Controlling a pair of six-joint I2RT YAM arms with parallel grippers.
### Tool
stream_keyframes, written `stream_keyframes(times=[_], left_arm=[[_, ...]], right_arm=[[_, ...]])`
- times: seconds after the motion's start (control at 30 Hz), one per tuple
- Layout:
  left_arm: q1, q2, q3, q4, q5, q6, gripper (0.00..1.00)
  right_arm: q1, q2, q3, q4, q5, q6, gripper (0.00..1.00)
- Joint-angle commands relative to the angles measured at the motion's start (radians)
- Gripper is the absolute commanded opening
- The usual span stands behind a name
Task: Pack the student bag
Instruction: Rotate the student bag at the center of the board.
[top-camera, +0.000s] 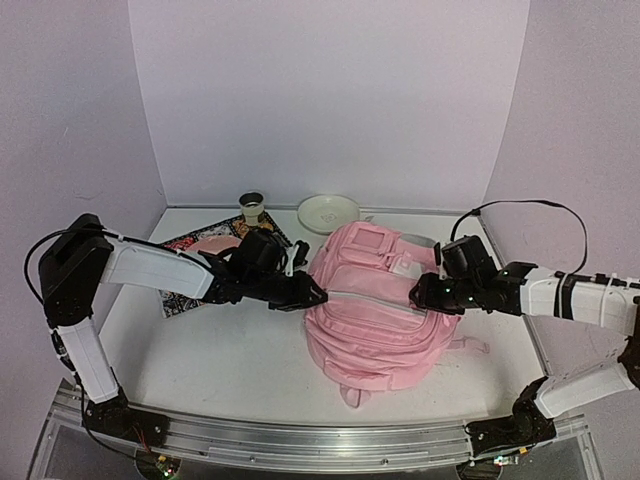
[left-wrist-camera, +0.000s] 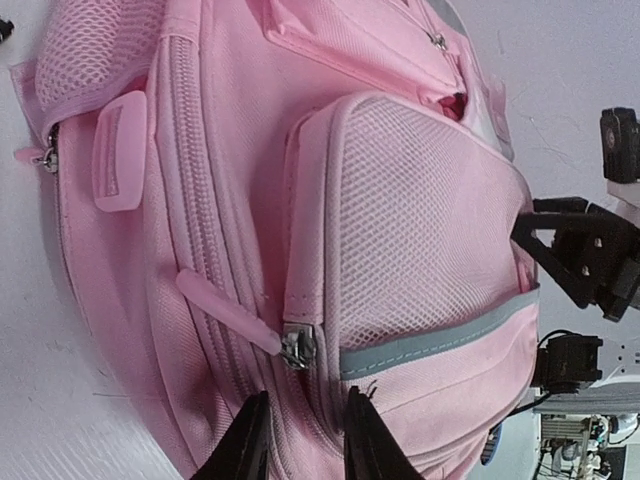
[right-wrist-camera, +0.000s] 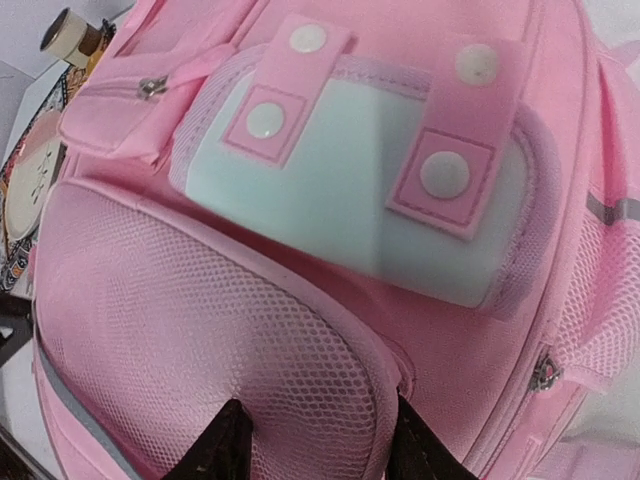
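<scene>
while the two arms are standing on their bases at the near edge of the table (top-camera: 240, 375), each one is bending at the elbow and stretching low and inward, so the pair are flanking the student bag (top-camera: 375, 330) from opposite sides. that one pink backpack is lying flat at the middle of the table, front pockets facing up, directly between the two grippers. the left gripper (top-camera: 315, 297) is touching the bag's left edge. in its wrist view its two fingers (left-wrist-camera: 248, 448) are standing a narrow gap apart over the fabric just beside a zipper slider (left-wrist-camera: 297, 346), and i cannot tell whether they are pinching anything. the right gripper (top-camera: 420, 295) is sitting against the bag's right side. its fingers (right-wrist-camera: 222, 450) are spreading wider, straddling the mesh pocket (right-wrist-camera: 200, 320), and whether they are gripping it i cannot tell either. just past that pocket the pale buckle patch (right-wrist-camera: 340, 200) is showing two pink straps and four white snaps. farther back, near the wall, one white plate (top-camera: 328, 212), one small cream cup (top-camera: 252, 205) and one patterned mat (top-camera: 190, 250) are lying.
</scene>
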Motion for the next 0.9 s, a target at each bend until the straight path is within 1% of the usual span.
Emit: stream_keyframes(times=[0.0,0.1,0.2,0.3,0.43,0.53,0.7,0.87], left_arm=[[-0.052,-0.113,-0.037,0.026,-0.015,0.06,0.31],[-0.043,-0.143,-0.019,-0.04,-0.081,0.167,0.38],[-0.026,-0.145,0.019,-0.104,-0.108,0.27,0.44],[-0.005,-0.142,0.048,-0.166,-0.1,0.396,0.49],[0.054,-0.163,0.035,-0.184,-0.035,0.536,0.56],[0.094,-0.164,0.035,-0.195,0.018,0.654,0.59],[0.109,-0.144,0.033,-0.204,0.123,0.835,0.61],[0.109,-0.099,0.037,-0.205,0.128,0.952,0.62]], right_arm=[[-0.003,0.016,0.055,0.063,-0.066,-0.09,0.44],[-0.009,0.021,0.052,0.064,-0.086,-0.108,0.44],[-0.013,0.023,0.049,0.064,-0.109,-0.115,0.44],[-0.015,0.02,0.048,0.064,-0.116,-0.122,0.43],[-0.017,0.012,0.046,0.064,-0.122,-0.131,0.43],[-0.017,0.014,0.046,0.064,-0.13,-0.137,0.43],[-0.017,0.021,0.046,0.064,-0.144,-0.142,0.43],[-0.017,0.025,0.048,0.067,-0.166,-0.141,0.42]])
